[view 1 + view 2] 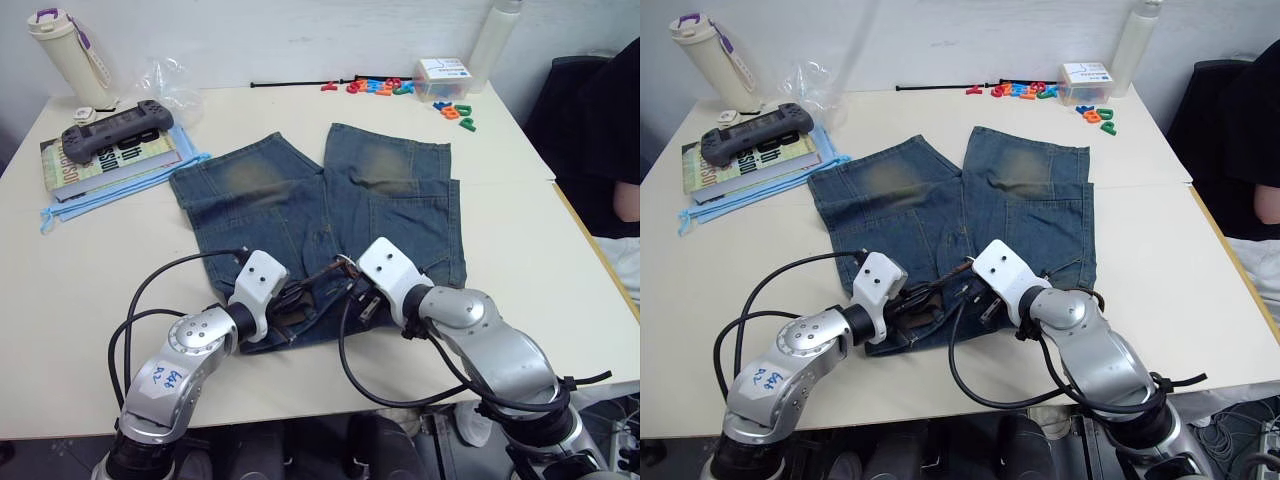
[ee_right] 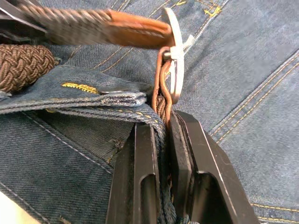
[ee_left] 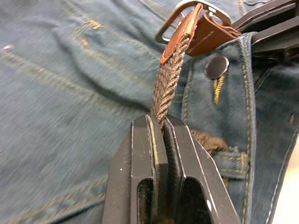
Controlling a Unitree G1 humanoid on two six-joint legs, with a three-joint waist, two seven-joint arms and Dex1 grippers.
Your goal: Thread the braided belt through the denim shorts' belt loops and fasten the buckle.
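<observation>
Centrally, denim shorts (image 1: 330,215) lay flat on the table (image 1: 90,290), waistband at 6 o'clock. Left gripper (image 3: 162,128) clamped the braided belt (image 3: 166,86); right gripper (image 2: 163,128) pinched the strap beside the buckle (image 2: 174,60).

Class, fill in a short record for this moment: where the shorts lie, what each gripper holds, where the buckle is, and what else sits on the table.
shorts: flat on table, waistband toward the robot
left gripper: shut on belt
right gripper: shut on belt just behind buckle
buckle: at waistband front, near metal button
far side: book, game console, bottle, toy letters
</observation>
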